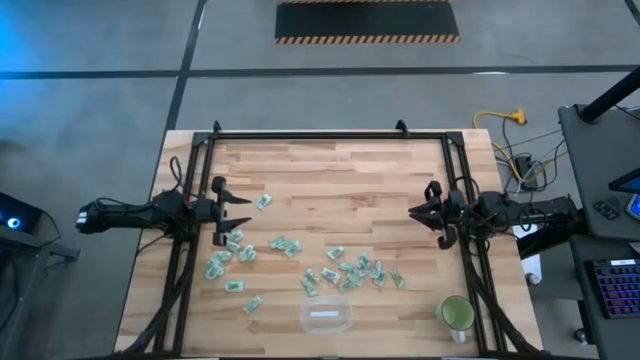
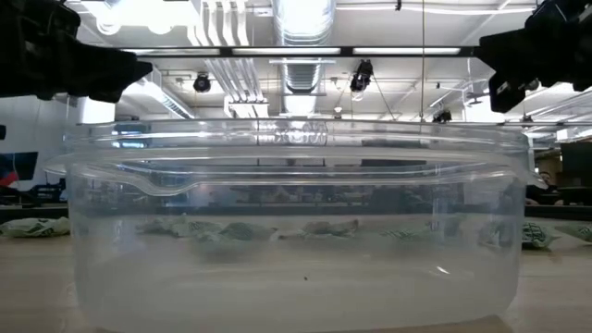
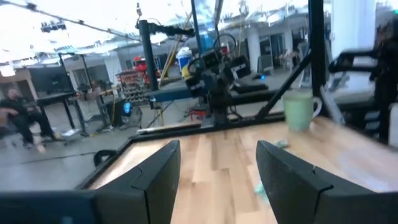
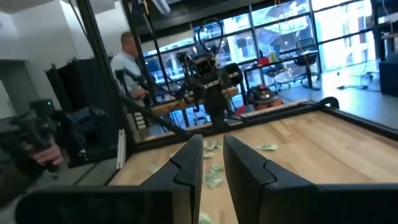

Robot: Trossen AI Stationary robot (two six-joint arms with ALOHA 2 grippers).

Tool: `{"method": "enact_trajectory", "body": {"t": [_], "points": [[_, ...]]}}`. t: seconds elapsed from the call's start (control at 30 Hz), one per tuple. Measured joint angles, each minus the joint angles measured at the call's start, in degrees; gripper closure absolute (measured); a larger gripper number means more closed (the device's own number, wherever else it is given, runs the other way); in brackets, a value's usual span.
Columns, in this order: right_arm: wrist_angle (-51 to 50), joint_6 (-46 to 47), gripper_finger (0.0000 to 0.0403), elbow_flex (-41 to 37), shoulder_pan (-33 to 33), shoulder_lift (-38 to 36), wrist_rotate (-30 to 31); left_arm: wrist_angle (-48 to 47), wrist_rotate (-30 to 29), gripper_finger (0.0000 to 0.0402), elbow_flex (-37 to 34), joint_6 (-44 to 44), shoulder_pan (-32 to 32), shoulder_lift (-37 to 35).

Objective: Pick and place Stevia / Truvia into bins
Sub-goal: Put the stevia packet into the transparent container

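While both arms are held above the table, the left gripper is seen at centre left of the overhead frame with fingers about half open and nothing held. The right gripper, at centre right, is nearly closed, with only a narrow gap and nothing held. Stevia sachets are scattered across the lower middle. The clear bin is placed at lower centre, a green cup at lower right.
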Motion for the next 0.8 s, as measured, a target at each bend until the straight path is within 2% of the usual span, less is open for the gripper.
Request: {"method": "enact_trajectory", "body": {"t": [0.17, 0.37, 0.57, 0.8], "points": [[-0.2, -1.4, 0.0346, 0.0, 0.0, 0.0, 0.0, 1.2, -0.6, 0.0207, 0.0, -13.8, 0.0, 0.1], [-0.2, -10.4, 0.0346, 0.0, 0.0, 0.0, 0.1, 1.0, -1.3, 0.0207, 0.0, -9.7, 0.0, 0.1], [-0.2, -12.4, 0.0346, 0.0, 0.0, 0.0, 0.2, 1.0, -1.3, 0.0207, 0.0, -9.9, 0.0, 1.8], [2.7, -14.1, 0.0346, 0.0, 0.0, 0.0, 0.1, 3.9, -1.4, 0.0207, 0.0, -9.5, 0.0, 9.8]]}}
